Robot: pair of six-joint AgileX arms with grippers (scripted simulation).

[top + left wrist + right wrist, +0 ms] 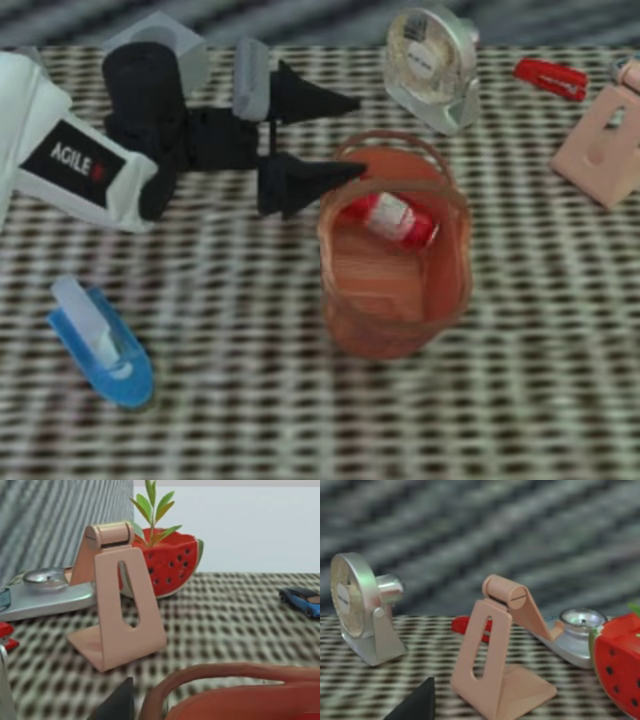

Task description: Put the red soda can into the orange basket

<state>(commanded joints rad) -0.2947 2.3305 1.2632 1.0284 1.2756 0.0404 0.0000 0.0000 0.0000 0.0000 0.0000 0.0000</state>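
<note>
Left gripper (350, 138) hovers with fingers spread and empty at the orange basket's (345, 300) ten o'clock rim; the red soda can (392, 219) lies inside. I judge only retreat remains.

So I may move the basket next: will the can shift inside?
Probably. The can lies on its side in the basket, so it could roll. The basket looks light and tall, so it may tip if pushed high.
</note>
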